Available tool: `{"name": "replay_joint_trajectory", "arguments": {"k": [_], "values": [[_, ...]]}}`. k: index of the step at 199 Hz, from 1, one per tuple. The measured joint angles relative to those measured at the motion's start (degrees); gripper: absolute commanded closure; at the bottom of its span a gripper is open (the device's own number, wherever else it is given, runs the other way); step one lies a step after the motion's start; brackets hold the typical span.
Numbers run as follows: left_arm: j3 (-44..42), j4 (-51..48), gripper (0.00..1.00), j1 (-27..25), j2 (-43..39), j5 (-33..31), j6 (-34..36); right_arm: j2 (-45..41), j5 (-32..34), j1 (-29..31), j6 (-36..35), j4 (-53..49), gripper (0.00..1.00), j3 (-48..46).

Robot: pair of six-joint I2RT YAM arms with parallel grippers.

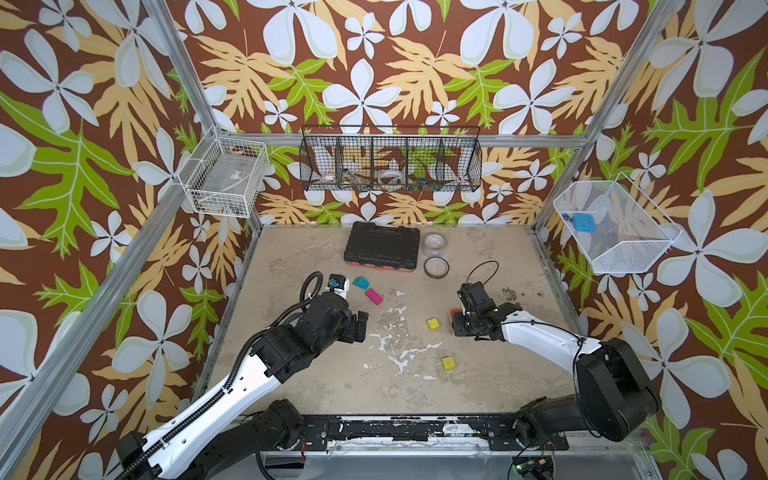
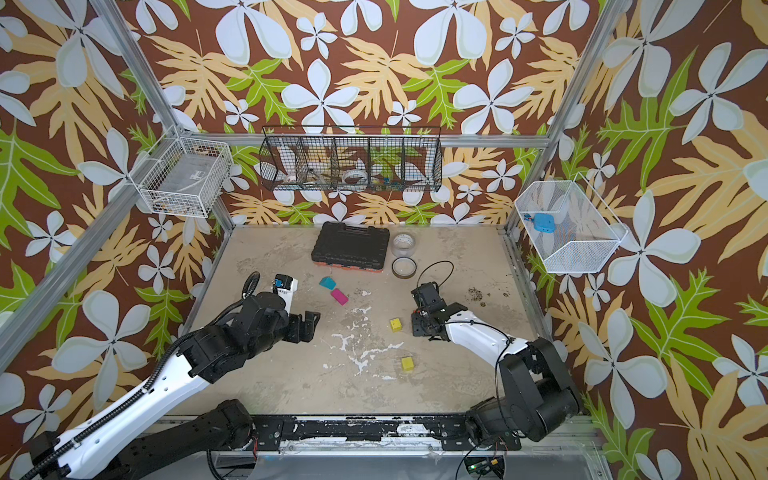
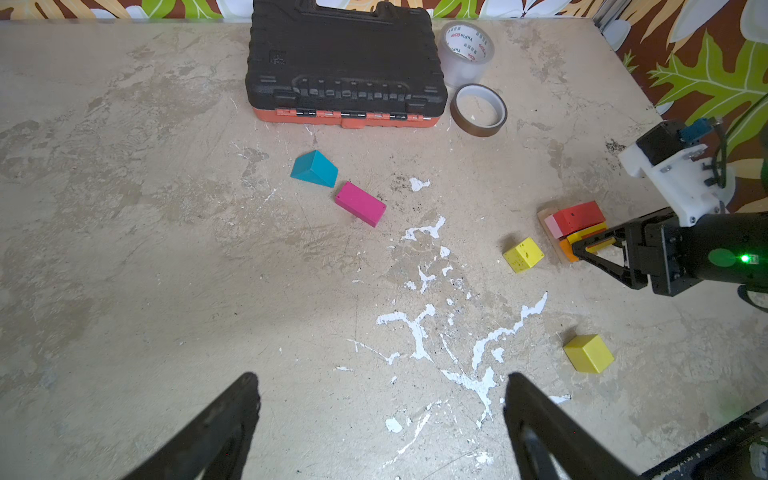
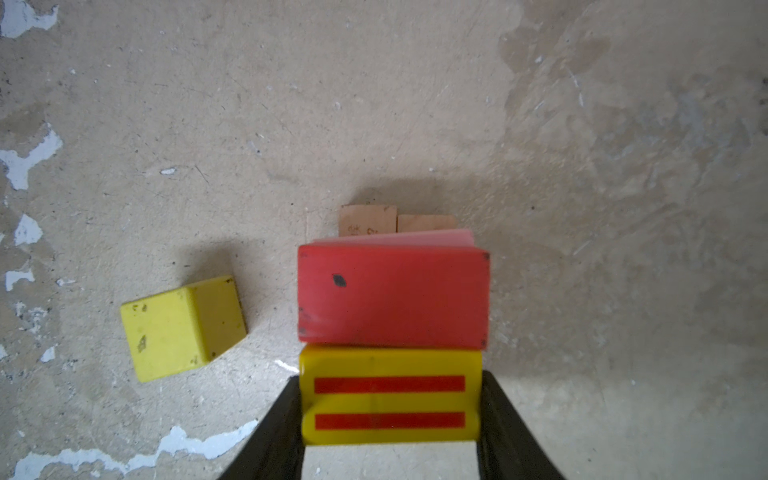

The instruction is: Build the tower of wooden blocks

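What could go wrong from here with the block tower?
1. The right pincer looks clamped on the striped yellow brick, which sits right against the red block. A skewed release or pull-back could drag the brick and push the red block askew.
2. The yellow cube lies close beside the tower. A sideways move of the pincer could knock it into the stack.
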Motion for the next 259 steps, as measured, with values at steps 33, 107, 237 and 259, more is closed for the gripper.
{"name": "replay_joint_trajectory", "arguments": {"k": [33, 107, 237, 259], "values": [[0.0, 0.0, 0.07, 0.0, 0.0, 0.0, 0.0, 0.5, 0.7, 0.1, 0.0, 0.0, 0.48, 0.3], [0.0, 0.0, 0.07, 0.0, 0.0, 0.0, 0.0, 1.0, 1.6, 0.2, -0.1, -0.4, 0.28, 0.8], [0.0, 0.0, 0.07, 0.0, -0.3, 0.6, 0.0, -11.9, 2.3, 0.5, 1.4, -0.6, 0.23, -3.8], [0.0, 0.0, 0.07, 0.0, -0.5, 0.6, 0.0, -15.1, 2.4, 0.4, 1.9, -0.5, 0.34, -6.2]]}}
